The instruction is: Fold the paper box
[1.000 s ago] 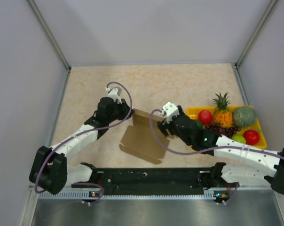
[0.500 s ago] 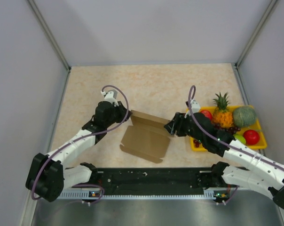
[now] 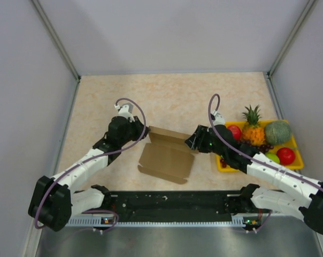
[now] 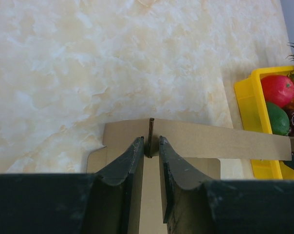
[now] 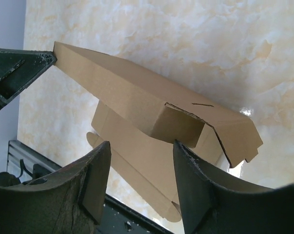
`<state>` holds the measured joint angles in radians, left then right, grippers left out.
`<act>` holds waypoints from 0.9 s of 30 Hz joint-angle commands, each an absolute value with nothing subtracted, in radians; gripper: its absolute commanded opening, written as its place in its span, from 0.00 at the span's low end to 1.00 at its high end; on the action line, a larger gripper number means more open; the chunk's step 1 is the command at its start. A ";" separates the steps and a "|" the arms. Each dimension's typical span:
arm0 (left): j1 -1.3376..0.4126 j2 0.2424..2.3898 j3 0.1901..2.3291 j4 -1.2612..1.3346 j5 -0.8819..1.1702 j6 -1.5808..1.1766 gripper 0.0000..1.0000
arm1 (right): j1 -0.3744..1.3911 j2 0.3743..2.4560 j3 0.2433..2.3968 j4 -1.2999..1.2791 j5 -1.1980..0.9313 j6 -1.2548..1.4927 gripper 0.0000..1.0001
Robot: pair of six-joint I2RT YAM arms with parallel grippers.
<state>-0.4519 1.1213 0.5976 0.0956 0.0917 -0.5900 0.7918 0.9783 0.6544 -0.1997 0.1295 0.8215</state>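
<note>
Matt brown cardboard paper box point(image 3: 167, 158) lies on a glossy marble-look table point(image 3: 177, 96).

Right gripper point(image 3: 193, 142) pulled back to paper box point(image 3: 167, 159) right end (jaws apart).

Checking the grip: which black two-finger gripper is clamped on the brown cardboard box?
The left gripper, pinching the brown cardboard box by an upright flap; the right gripper is open.
</note>
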 commanded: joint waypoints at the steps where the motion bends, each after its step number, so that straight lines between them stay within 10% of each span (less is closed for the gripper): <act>1: -0.460 1.126 0.598 0.018 0.069 -0.566 0.23 | 0.769 0.982 0.696 -0.170 0.133 0.809 0.54; 27: -0.468 1.167 0.629 0.018 0.097 -0.532 0.23 | 0.603 1.022 0.677 -0.008 -0.064 0.796 0.51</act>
<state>-0.4637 1.1435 0.6155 0.0933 0.0925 -0.5690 0.6601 1.0698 0.6697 -0.1165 0.0391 0.7383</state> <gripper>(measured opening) 0.232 0.502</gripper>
